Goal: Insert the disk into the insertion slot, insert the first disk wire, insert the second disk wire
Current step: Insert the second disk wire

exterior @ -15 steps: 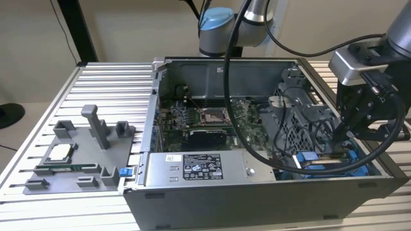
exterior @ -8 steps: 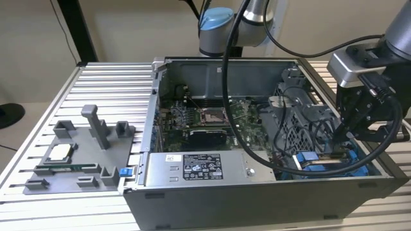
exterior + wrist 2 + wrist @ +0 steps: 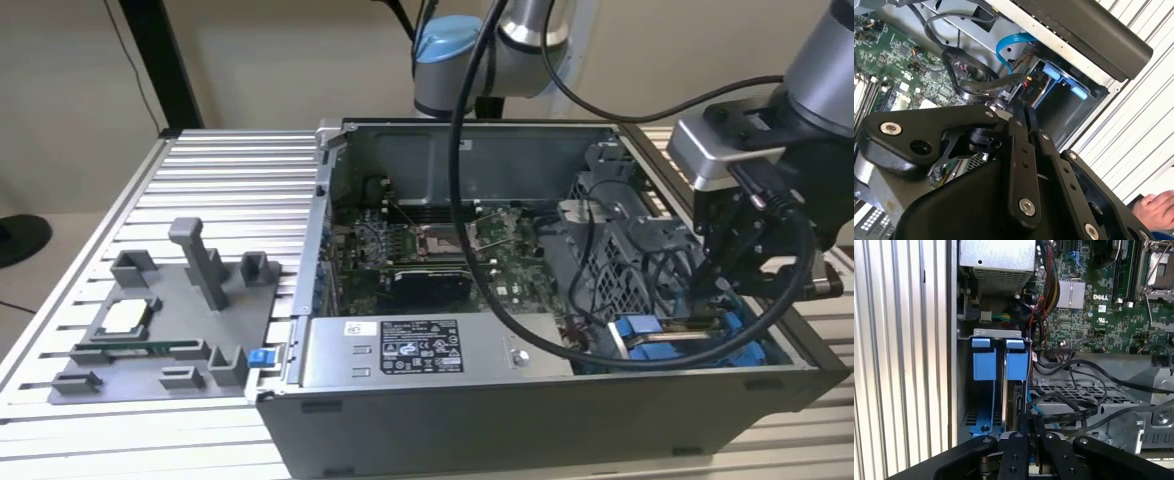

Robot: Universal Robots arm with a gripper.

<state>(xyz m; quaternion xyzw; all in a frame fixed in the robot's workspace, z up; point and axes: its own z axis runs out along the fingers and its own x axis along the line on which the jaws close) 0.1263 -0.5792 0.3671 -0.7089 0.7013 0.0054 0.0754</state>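
The black hand (image 3: pixel 1023 436) was nearly closed at the black cable by the silver-grey, blue-framed hard disk (image 3: pixel 1015 400), edge-on inside the dark-grey rectangular insertion slot (image 3: pixel 965 390).

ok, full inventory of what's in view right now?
computer case: one, dark grey, open, on the table
table: one, silver, slatted
motherboard: one, green, inside the case
power-supply box: one, grey, white label, inside the case
insertion slot: one, dark grey, case corner
carrier frames: two, blue, side by side at the slot
black cables: several, beside the slot
blue cable: one, near the slot
fixture tray: one, grey, exterior view's left of the case
hand: one person's, outside the case
gripper: one, black, above the slot
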